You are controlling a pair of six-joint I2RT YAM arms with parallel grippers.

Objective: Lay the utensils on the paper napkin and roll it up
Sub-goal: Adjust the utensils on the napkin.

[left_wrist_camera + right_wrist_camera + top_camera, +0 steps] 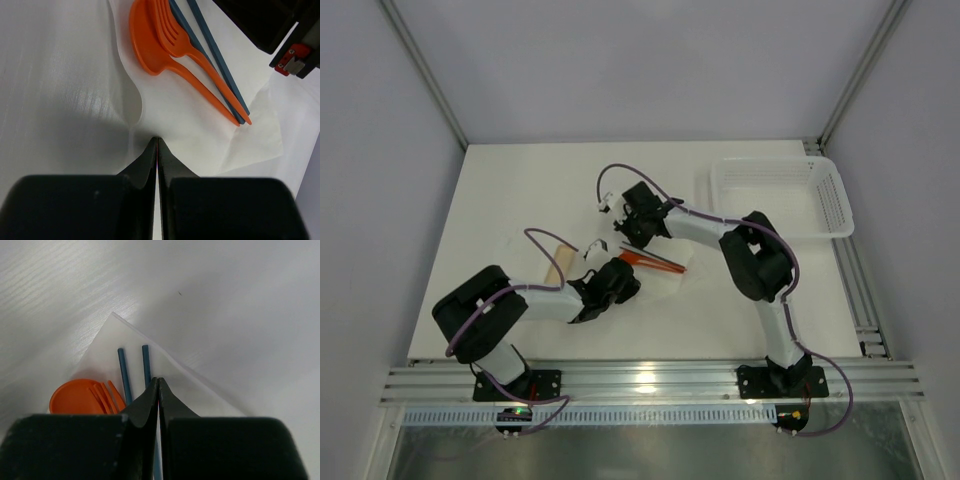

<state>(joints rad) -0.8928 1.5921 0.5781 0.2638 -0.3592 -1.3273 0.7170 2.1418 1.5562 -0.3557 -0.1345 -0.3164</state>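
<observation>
White table all round, nothing fancy. Nearest the bases, the left gripper has its jaws pressed flat together, tips right at the napkin edge, where the paper puckers up just ahead of them. Can't tell if any paper is actually caught between them. My guess is it's there to pin or lift that edge so the roll can start.

Just ahead of its tips lie the utensils, all on the napkin already: spoon, fork nested on it, two blue sticks alongside, handles bunched together. That should roll up neatly.

Beyond them the right gripper points in from the far side, jaws also squeezed together with nothing visibly in them, tips over the sticks near the far napkin corner. The two grippers sit close, so they could crowd each other.

A beige piece lies beside the left gripper's wrist. The basket is well to the right of the right gripper, out of the way.
</observation>
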